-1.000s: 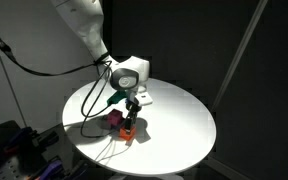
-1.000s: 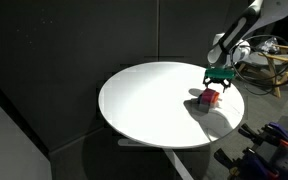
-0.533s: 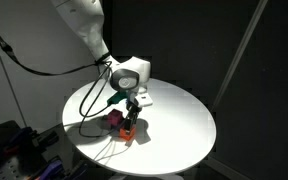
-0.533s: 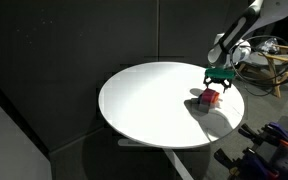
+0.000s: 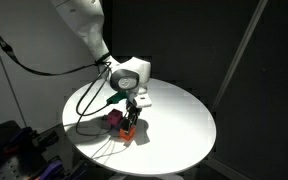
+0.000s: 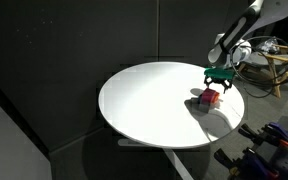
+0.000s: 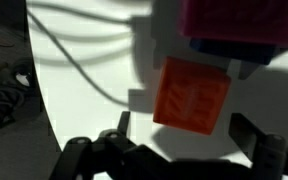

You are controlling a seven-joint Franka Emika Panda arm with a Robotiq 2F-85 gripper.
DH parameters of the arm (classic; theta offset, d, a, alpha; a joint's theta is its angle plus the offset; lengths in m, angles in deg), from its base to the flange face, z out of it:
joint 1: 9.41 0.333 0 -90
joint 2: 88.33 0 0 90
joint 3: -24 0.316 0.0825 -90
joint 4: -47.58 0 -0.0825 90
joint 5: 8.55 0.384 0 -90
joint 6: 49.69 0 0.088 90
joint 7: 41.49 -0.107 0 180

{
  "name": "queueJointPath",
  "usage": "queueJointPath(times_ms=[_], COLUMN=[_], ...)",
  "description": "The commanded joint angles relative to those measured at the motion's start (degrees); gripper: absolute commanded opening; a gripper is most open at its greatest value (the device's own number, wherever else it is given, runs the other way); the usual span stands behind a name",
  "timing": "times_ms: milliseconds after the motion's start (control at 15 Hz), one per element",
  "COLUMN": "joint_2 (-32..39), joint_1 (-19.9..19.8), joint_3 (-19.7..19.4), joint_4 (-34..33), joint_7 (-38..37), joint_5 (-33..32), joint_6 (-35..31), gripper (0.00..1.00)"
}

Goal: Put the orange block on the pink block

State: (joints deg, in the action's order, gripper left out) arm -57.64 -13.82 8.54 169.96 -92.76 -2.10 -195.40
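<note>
table: the round white table (image 5: 184, 120) lay under the tool. the blocks sat close together on the part nearest the arm, so you needed little reach.
arm: the arm (image 5: 84, 25) came in from above with the wrist pointing down. i judged that this suited a top-down grab on a small cube.
gripper: the gripper (image 5: 131, 117) was spread wide and pinched nothing. in the wrist view its fingers (image 7: 109, 152) stood at either side of the frame with open space between them.
orange block: the orange block (image 7: 192, 95) rested on the table right under the tool, between the two fingers and a little skewed to them. i could not tell whether the tips had dropped level with its sides.
pink block: the pink block (image 7: 239, 18) lay just beyond the orange block, ahead of the tool and off to one side of its centre line. it was near the orange block, with a thin pale strip showing between them.
dark blue block: the dark blue block (image 7: 234, 45) showed as a band against the pink block's nearer edge. i could not tell whether it lay under the pink block or beside it.
cable: a cable (image 7: 79, 60) trailed over the table on the far side from the pink block, clear of the fingers.
step: you looked lined up to grasp, with the stacking not yet done.
risk: the skew could twist the cube as you closed, and the pink block was near enough to nudge.
</note>
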Motion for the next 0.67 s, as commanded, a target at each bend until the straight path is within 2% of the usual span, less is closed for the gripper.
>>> queueJointPath(times_ms=[0, 600], joint_2=[-0.67, -0.22], joint_1=[0.62, 0.19], joint_3=[-0.46, -0.11], joint_4=[0.69, 0.78], joint_7=[-2.06, -2.17], joint_5=[0.46, 0.62], joint_6=[0.73, 0.76], gripper=[1.0, 1.0])
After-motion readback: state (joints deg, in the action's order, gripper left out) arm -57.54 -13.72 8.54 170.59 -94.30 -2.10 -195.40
